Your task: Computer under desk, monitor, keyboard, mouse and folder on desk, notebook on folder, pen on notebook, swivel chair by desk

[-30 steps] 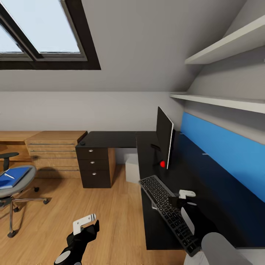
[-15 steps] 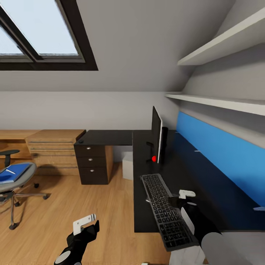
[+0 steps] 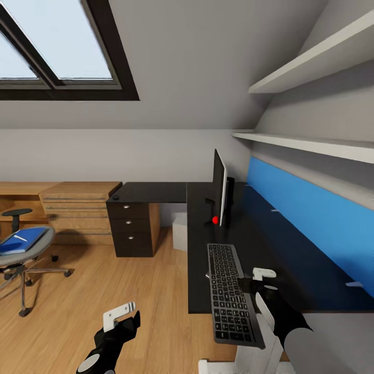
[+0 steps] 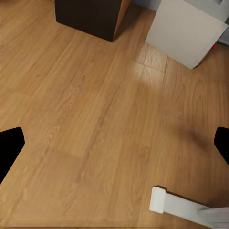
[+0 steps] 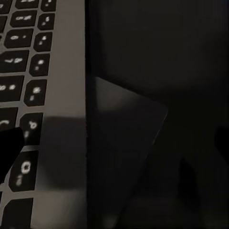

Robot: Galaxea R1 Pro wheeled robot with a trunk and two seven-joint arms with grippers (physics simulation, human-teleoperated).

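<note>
1. While the right gripper (image 3: 253, 280) reaches over the near end of the desk (image 3: 270, 259), it sits at the right edge of the keyboard (image 3: 228, 293); the head view hints that it pinches that edge, but whether the jaws are closed on it cannot be told.
2. Part of the keyboard lies on the black desktop, and its near end sticks out past the desk's front edge.
3. From the right wrist camera, the keyboard (image 5: 33, 95) shows dark keys and a silver-grey border beside the black desktop (image 5: 167, 57), with a dark fingertip (image 5: 9, 148) over the keys.
4. Further back on the desk stands the monitor (image 3: 220, 187), seen nearly edge-on, with a red dot near its base.
5. Under the desk, against the wall, is the light-grey computer (image 3: 179, 232), next to the black drawers (image 3: 130, 228).
6. At the far left stands the swivel chair (image 3: 23, 249), well apart from the desk, with the blue folder (image 3: 21, 241) on its seat and the pen (image 3: 19, 237) lying on top.
7. Hanging low over the wooden floor (image 3: 104, 280), the left gripper (image 3: 122, 314) holds nothing, and its jaws are spread apart.
8. Seen from the left wrist camera, the floor (image 4: 95, 119) runs up to the computer (image 4: 186, 31) and the dark drawer unit (image 4: 88, 16).
</note>
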